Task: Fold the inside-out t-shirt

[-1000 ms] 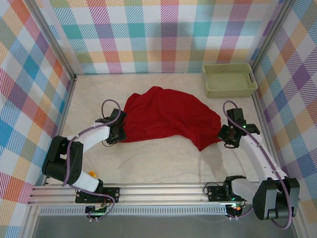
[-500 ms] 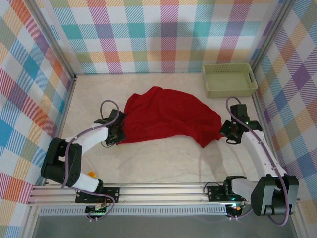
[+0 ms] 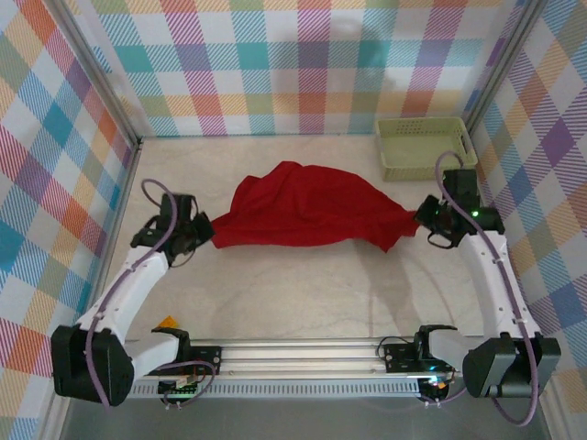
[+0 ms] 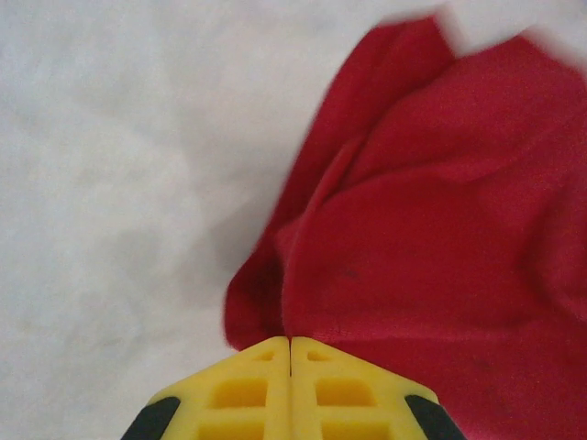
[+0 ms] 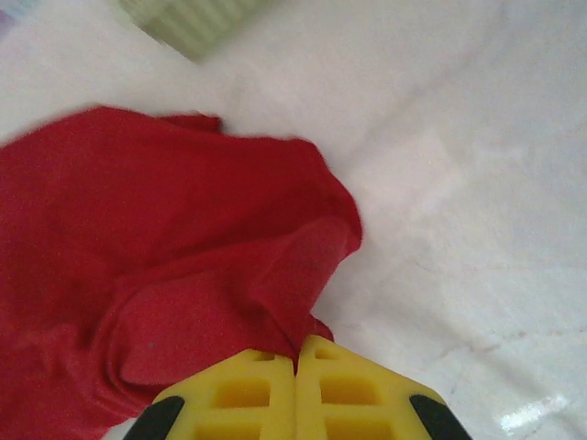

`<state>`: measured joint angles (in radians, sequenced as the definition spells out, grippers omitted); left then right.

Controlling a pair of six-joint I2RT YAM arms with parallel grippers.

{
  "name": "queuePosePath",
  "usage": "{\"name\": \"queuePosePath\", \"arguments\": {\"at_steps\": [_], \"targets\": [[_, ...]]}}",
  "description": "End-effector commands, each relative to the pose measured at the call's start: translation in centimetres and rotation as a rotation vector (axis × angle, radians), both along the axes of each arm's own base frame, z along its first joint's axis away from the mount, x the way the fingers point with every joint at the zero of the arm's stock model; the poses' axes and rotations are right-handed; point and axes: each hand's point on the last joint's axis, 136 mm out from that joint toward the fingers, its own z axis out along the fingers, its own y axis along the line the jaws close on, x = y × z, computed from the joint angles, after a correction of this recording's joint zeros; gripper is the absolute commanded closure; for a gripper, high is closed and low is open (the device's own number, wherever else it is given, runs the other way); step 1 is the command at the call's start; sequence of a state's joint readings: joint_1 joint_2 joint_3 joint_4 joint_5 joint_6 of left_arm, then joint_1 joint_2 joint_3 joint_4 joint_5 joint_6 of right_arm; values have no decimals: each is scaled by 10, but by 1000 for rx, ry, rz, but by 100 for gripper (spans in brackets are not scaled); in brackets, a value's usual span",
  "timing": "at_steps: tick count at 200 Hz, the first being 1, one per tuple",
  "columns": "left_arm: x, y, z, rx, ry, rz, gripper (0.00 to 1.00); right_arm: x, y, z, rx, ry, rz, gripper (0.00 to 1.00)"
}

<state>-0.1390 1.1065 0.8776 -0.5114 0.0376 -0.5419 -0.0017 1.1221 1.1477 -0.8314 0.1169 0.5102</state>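
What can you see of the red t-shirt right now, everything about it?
The t-shirt is plain deep-red soft cloth with no print visible, bunched and creased rather than flat. It stretches sideways across the middle of the table, humped toward the far side and tapering to a corner at each end. The left tool is shut on its left end, the right tool on its right end. Sleeves and collar can't be made out.
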Motion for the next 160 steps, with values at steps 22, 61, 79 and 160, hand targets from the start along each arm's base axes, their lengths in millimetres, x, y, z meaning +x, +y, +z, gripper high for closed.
{"name": "queuePosePath", "arguments": {"at_steps": [22,61,79,160], "targets": [[30,6,181,-103,-397,1,100,-5,-5,174,-52,-379,14,100],[32,47,294,-148,-619,97,100,-31,-26,300,-186,-651,-63,100],[28,59,325,-177,-684,117,100,-39,-28,339,-235,-737,-55,100],[94,48,265,-278,-452,-6,100,4,33,348,-108,-790,291,100]]}}
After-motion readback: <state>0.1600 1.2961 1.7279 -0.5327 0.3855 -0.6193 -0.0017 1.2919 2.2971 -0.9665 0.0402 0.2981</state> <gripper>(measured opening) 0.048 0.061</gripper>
